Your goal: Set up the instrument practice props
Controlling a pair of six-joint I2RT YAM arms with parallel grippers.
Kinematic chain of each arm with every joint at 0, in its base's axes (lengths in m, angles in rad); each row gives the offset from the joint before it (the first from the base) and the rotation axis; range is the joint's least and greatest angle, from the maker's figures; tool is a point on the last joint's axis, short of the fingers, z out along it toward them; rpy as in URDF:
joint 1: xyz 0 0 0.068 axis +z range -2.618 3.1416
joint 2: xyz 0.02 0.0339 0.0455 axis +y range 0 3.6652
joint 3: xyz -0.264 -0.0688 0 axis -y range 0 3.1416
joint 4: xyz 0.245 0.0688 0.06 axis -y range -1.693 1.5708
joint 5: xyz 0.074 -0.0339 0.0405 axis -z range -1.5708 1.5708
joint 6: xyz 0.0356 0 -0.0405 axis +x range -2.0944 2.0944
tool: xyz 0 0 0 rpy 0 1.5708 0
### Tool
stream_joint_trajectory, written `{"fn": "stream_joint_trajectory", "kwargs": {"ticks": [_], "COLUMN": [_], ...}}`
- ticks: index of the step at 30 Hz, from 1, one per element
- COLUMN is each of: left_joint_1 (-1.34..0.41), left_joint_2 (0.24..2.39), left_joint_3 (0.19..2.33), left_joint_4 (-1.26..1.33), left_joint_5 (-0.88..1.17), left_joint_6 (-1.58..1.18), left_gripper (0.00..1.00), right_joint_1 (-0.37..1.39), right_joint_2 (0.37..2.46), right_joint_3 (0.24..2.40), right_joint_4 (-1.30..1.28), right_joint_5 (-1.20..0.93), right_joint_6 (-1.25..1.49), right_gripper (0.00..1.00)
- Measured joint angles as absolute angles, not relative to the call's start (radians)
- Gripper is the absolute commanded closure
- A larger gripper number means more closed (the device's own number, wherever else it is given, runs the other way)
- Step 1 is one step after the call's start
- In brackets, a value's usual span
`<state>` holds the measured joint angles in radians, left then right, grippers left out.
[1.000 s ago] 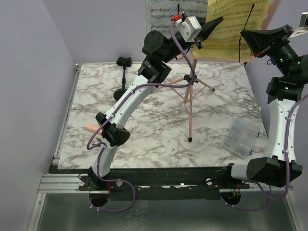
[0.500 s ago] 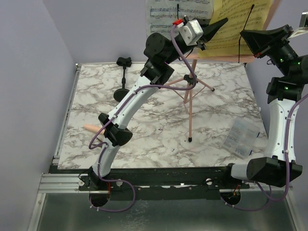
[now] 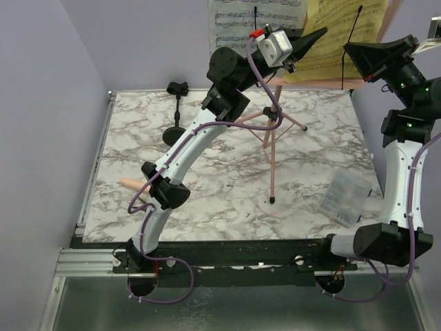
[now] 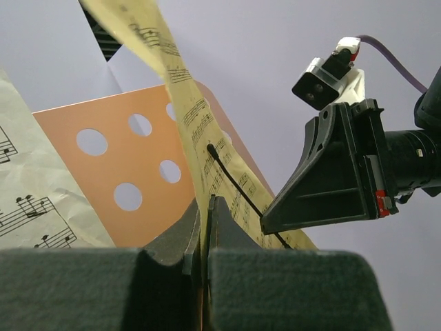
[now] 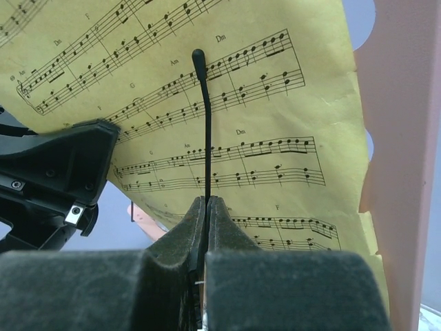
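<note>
Left gripper (image 4: 204, 207): clenched, both fingers pressed together on the left edge of the yellow page (image 3: 344, 27), high above the far side of the table (image 3: 227, 193).
Right gripper (image 5: 207, 201): clenched on the thin black page-holder wire (image 5: 205, 131), which rises from between its fingers and lies across the printed face of the yellow page.
Yellow page: on the right half of the music-stand desk (image 4: 69, 179), print toward the arms. In the left wrist view its edge curves up and away from the desk above the pinch.
White page (image 3: 231, 21): on the left half of the desk, just beside the yellow page, with its lower part hidden behind the left arm.
Music-stand desk: pink with round holes, raised at the far edge of the scene behind both pages.
Tripod (image 3: 272, 162): pink pole and legs standing on the table, far and right of centre, with one leg reaching toward the near side to a black foot.
Mic stand (image 3: 180, 110): black, upright on its round base at the far left of the table, left of the tripod, with a clip on top.
Toy microphone (image 3: 128, 183): beige, lying on the table at the near left, partly hidden behind the left arm and apart from the mic stand.
Clear box (image 3: 343, 196): lying on the near right of the table, just beside the right arm.
Table: white and grey marbled top.
Arms: the left one reaches from the near left across to the far centre. The right one stands at the right edge. The two gripper tips face each other, near but apart.
</note>
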<state>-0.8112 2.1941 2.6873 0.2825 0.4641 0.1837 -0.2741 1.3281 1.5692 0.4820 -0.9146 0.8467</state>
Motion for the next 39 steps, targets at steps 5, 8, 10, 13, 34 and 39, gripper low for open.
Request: {"fn": "stream_joint_trajectory", "kwargs": {"ticks": [5, 8, 10, 13, 34, 39], "left_joint_1": [-0.805, -0.8, -0.796, -0.793, -0.73, -0.707], "left_joint_2": [2.196, 2.197, 2.197, 2.197, 1.993, 2.001], "left_joint_3": [2.687, 2.687, 2.687, 2.679, 2.3, 2.336], "left_joint_4": [0.282, 0.283, 0.283, 0.29, 0.471, 0.485], "left_joint_5": [0.464, 0.46, 0.457, 0.449, 0.324, 0.329], "left_joint_6": [0.182, 0.175, 0.168, 0.157, -0.168, -0.225], "left_gripper": [0.96, 0.74, 0.64, 0.43, 0.66, 0.85], "right_joint_1": [-0.274, -0.274, -0.272, -0.272, -0.27, -0.27], "right_joint_2": [1.336, 1.341, 1.343, 1.343, 1.352, 1.362], "right_joint_3": [1.569, 1.569, 1.569, 1.569, 1.572, 1.587], "right_joint_4": [0.48, 0.478, 0.478, 0.478, 0.48, 0.48], "right_joint_5": [-0.925, -0.933, -0.934, -0.934, -0.941, -0.943], "right_joint_6": [0.846, 0.845, 0.845, 0.845, 0.849, 0.849], "right_gripper": [0.83, 0.83, 0.83, 0.81, 0.74, 0.82]}}
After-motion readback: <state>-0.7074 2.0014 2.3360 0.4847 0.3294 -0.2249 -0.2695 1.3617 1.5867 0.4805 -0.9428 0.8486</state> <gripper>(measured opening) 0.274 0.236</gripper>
